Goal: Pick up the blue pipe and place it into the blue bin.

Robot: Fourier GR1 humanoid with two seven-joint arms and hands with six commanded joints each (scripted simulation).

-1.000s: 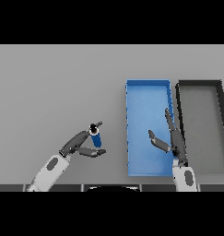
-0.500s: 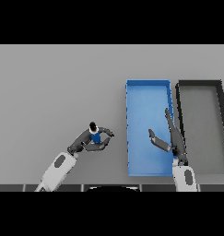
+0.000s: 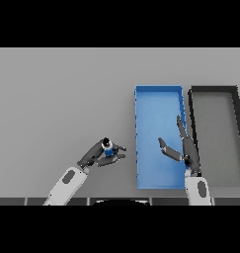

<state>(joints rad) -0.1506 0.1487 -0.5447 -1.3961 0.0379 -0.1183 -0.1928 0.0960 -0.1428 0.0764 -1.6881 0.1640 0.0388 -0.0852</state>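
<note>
My left hand (image 3: 98, 156) sits low on the grey table (image 3: 62, 99), left of the blue bin (image 3: 141, 123), with fingers and thumb curled round the pipe (image 3: 108, 149). The pipe is a short, stubby piece with a blue body and a dark end that pokes up just above my fingers; only its top half shows, the rest is hidden in my grip. I cannot tell whether it touches the table or is lifted off it. It is near the bin's left wall but still outside it.

My right hand (image 3: 184, 148) is over the bin's right side, near the lower end, spread wide with straight fingers pointing up along the bin's right wall and the thumb reaching left; it holds nothing.

A black bin (image 3: 192, 108) lies just beside the blue one, on its right, the two long walls running side by side.
</note>
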